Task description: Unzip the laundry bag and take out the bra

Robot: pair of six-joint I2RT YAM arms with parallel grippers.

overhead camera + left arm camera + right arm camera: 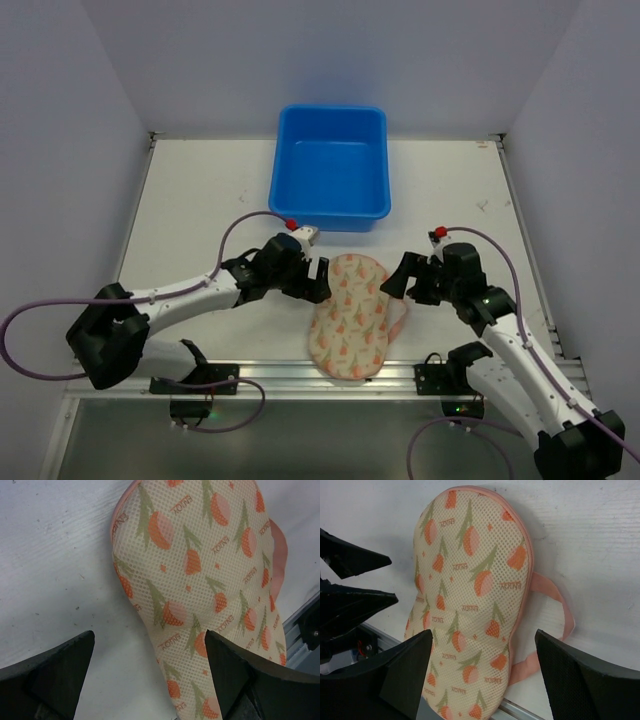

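Note:
The laundry bag (350, 315) lies flat near the table's front edge, a cream mesh pouch with orange print and pink edging. It looks closed. It fills the left wrist view (200, 565) and the right wrist view (470, 580). A pink loop strap (555, 610) sticks out on its right side. My left gripper (320, 280) is open just above the bag's upper left edge (150, 665). My right gripper (393, 282) is open at the bag's upper right, a little apart from it (485, 665). The bra is not in view.
A blue plastic tub (330, 165) stands at the back centre, beyond both grippers. A metal rail (300, 375) runs along the table's front edge, and the bag's lower end overlaps it. Grey walls close in the left, right and back.

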